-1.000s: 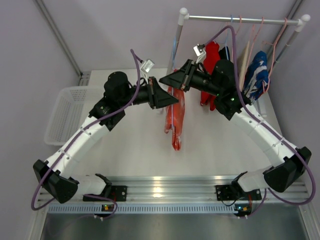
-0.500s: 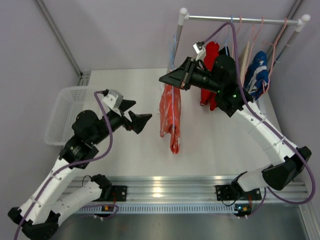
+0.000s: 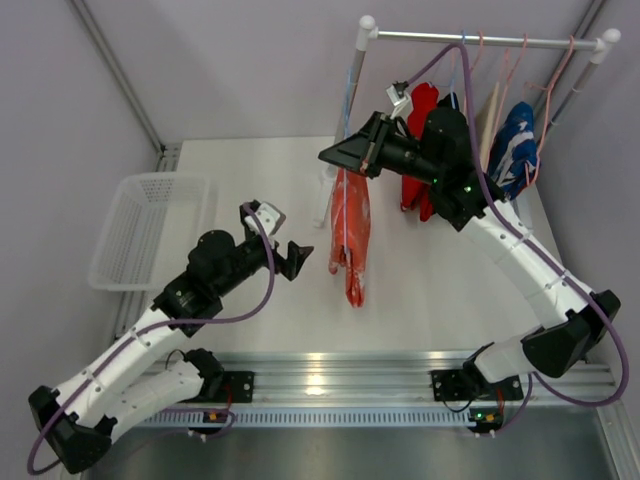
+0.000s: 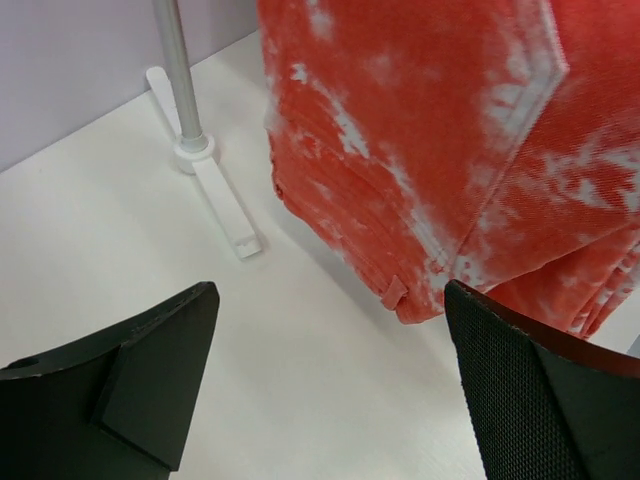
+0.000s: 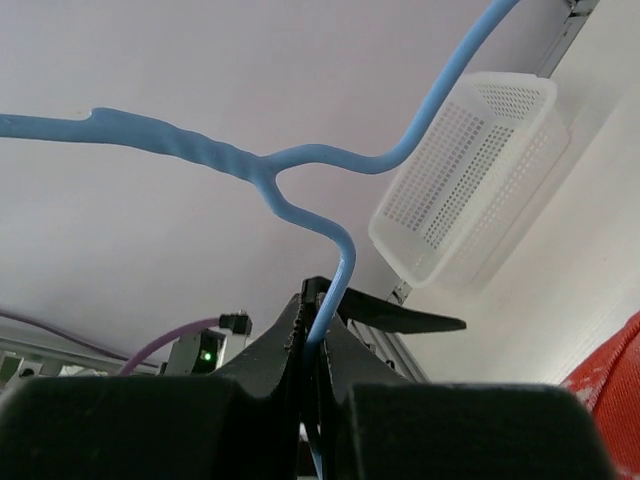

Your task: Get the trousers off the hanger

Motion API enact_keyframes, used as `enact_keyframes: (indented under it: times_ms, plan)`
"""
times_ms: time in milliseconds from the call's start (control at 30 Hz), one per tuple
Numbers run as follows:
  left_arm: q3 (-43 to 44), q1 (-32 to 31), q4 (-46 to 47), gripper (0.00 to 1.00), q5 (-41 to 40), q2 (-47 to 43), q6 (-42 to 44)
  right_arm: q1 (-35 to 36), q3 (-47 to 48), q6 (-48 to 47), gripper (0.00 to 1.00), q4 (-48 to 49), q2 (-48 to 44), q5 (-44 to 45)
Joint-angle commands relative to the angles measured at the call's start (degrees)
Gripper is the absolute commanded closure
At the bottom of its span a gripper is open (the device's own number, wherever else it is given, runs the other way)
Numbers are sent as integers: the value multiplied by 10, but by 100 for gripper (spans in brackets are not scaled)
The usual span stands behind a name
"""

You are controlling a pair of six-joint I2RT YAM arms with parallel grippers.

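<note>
We see our right pincer (image 3: 343,156) clenched on the hanger (image 5: 330,270), its arm stretched toward eleven o'clock. The trousers (image 3: 350,232) hang beneath, long axis running twelve to six over the table (image 3: 260,180). Our left pincer (image 3: 297,256) is released and points toward three o'clock at them.

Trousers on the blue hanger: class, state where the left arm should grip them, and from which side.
Probably best to grip the trousers on their hanging lower half, from the robot's left. They hang long and narrow from the hanger clamped by the right gripper, and the left gripper, fingers open, faces that free edge.
</note>
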Motion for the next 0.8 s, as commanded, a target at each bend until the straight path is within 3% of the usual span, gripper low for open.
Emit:
enact_keyframes:
  times_ms: [0, 200, 367, 767]
  plan:
    - [-7, -57, 96, 1, -28, 14, 38, 4, 56, 6, 100, 65, -9, 6]
    - [-41, -149, 133, 1, -103, 13, 85, 2, 64, 8, 100, 64, -14, 3]
    - [-21, -175, 191, 1, -199, 62, 85, 2, 64, 13, 100, 56, -22, -1]
    - [37, -177, 247, 1, -142, 103, 55, 2, 53, 16, 100, 63, -33, -8]
